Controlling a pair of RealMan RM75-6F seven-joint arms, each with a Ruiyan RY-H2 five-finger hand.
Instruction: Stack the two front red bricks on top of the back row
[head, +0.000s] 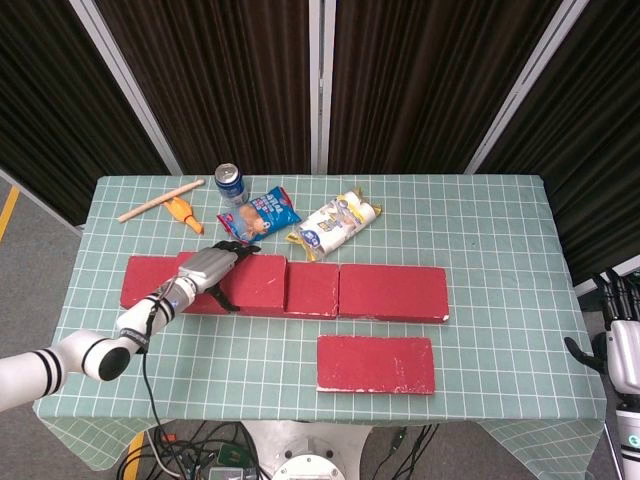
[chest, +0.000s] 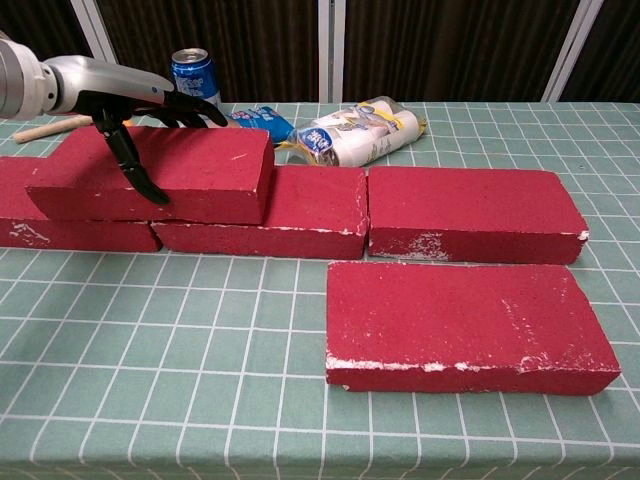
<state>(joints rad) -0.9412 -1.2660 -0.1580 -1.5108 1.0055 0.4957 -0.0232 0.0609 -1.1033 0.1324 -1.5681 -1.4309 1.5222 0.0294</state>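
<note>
Red rectangular brick (chest: 160, 172) sits atop the back row of red bricks (chest: 400, 212), spanning its left seam; left hand (chest: 135, 100) grips it. Right hand (head: 622, 345) off-table, grasp undeterminable. Second front brick (chest: 465, 325) lies in front.

— Where was the left hand (head: 213, 268) sitting?

— It lay over the top of a red brick (head: 250, 282), fingers (head: 236, 247) reaching across the brick's far edge and the thumb down the near face. That brick rested on the back row of bricks (head: 392, 292), which ran out to either side of the hand.

— And the other front brick (head: 376, 364)?

— Flat on the green checked table (head: 490, 250), well to the hand's right and nearer the robot.

— Anything beyond the hand?

— A blue can (head: 230, 184), a snack bag (head: 260, 215) just past the fingertips, and a wrapped packet (head: 334, 223). Further left, a wooden stick (head: 160, 200) and an orange item (head: 181, 212), possibly a toy.

— The right hand (head: 621, 340)?

— Off the table's right edge, fingers up, seemingly empty.
</note>
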